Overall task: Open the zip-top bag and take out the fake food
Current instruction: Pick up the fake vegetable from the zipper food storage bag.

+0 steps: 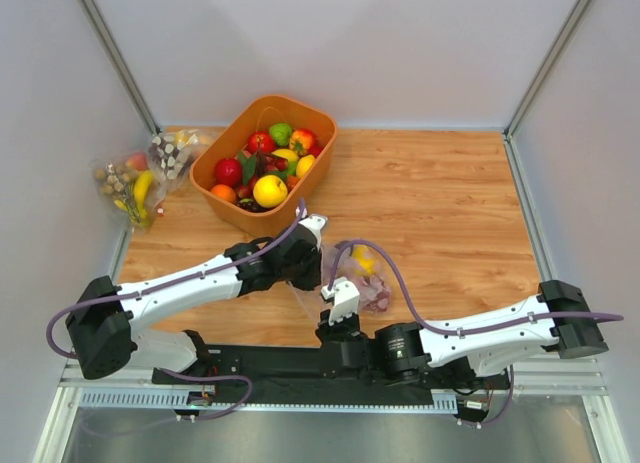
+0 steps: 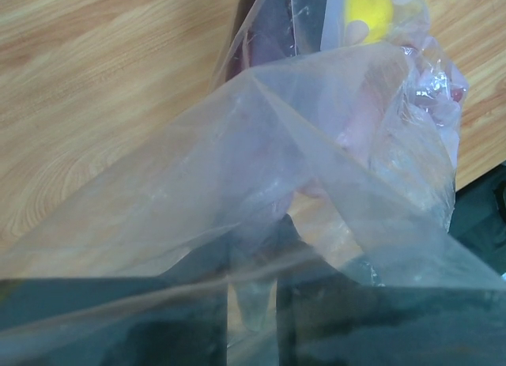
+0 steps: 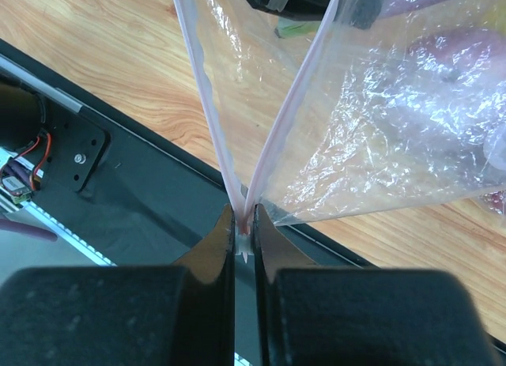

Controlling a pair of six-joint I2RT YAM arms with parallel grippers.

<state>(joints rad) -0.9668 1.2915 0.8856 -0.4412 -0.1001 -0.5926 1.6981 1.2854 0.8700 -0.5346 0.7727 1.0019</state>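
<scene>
Bright, even light; blurry wrist-view foregrounds

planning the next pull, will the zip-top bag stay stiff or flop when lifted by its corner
Likely floppy: the zip-top bag is thin crinkled film, folded and draped. It may sag, with fake food inside. The right gripper pinches only a zip-strip corner, so it could slip.

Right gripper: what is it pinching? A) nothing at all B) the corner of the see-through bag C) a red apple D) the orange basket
B: in the right wrist view, the right gripper is shut tight on a corner of the zip-top bag, at the end of the bag's mouth.
</scene>
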